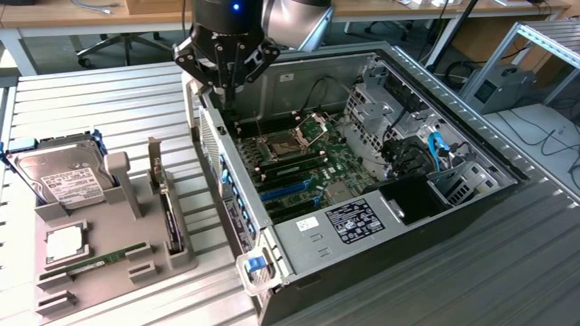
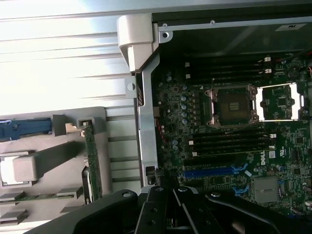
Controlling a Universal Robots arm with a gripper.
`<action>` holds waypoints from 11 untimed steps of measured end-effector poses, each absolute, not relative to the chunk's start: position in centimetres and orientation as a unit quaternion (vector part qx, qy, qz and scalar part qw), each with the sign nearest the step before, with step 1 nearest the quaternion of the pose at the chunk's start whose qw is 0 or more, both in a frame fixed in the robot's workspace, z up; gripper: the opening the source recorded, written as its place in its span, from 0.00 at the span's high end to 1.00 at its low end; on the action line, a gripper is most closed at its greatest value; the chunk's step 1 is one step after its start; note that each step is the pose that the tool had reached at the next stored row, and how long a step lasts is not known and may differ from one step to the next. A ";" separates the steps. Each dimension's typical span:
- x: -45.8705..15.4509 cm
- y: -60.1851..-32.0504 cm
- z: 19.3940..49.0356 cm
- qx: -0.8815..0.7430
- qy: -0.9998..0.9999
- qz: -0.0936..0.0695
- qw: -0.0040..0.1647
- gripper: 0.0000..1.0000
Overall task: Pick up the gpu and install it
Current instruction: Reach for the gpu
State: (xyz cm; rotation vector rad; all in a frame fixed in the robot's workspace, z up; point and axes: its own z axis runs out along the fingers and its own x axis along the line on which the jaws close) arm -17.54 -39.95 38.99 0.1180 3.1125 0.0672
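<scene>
The gpu point(image 1: 167, 212) stands on edge in a slot of the grey holder point(image 1: 100, 224) at the exterior view's left, its silver bracket pointing up. In the wrist view, the gpu point(image 2: 92, 165) shows its green board edge. My gripper point(image 1: 225, 95) hangs above the back corner of the open computer case point(image 1: 272, 234), to the right of and beyond the gpu and apart from it. Its fingers point(image 2: 157, 204) are shut with nothing between them. Blue expansion slots point(image 1: 288, 191) lie bare on the motherboard point(image 2: 209, 172).
The holder also carries a silver hard drive point(image 1: 64, 178), a slim green RAM stick point(image 1: 95, 261) and a square chip point(image 1: 65, 243). The CPU socket point(image 2: 233, 105) stands open. Cables and drive cages point(image 1: 426, 156) fill the case's right side. A slatted metal table point(image 1: 109, 109) lies underneath.
</scene>
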 end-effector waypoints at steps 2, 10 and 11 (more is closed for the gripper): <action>-17.6 -40.0 39.0 0.038 0.999 0.022 0.013 0.89; -17.8 -40.0 39.0 0.038 0.999 0.022 0.013 0.89; -17.8 -40.0 39.0 0.038 0.999 0.022 0.013 0.89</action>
